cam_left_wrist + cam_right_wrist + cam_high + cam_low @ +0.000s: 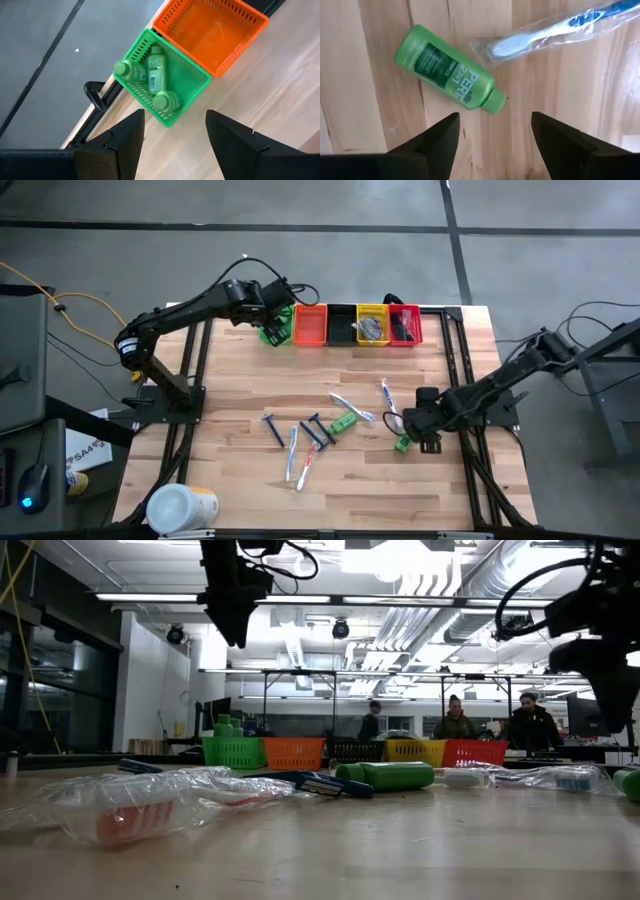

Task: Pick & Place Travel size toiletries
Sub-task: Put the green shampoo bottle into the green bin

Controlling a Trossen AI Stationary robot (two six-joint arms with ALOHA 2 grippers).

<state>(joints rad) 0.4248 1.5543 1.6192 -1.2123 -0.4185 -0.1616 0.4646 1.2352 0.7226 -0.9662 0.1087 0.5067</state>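
Note:
My left gripper (281, 310) hangs open and empty above the green bin (192, 82) at the table's far edge. Three green mini bottles (156, 70) lie in that bin. My right gripper (410, 426) is open and empty over the table's right part, just above a green mini bottle (447, 70) that lies on its side on the wood. A wrapped white-blue toothbrush (545, 32) lies beside that bottle. Another green bottle (343, 423), blue razors (272, 428) and more wrapped toothbrushes (308, 463) lie in the table's middle.
A row of bins stands along the far edge: green, orange (310, 325), black (342, 325), yellow (372, 326) and red (404, 325). A large white tub (180, 508) stands at the near left corner. People (455, 725) stand in the room beyond the table.

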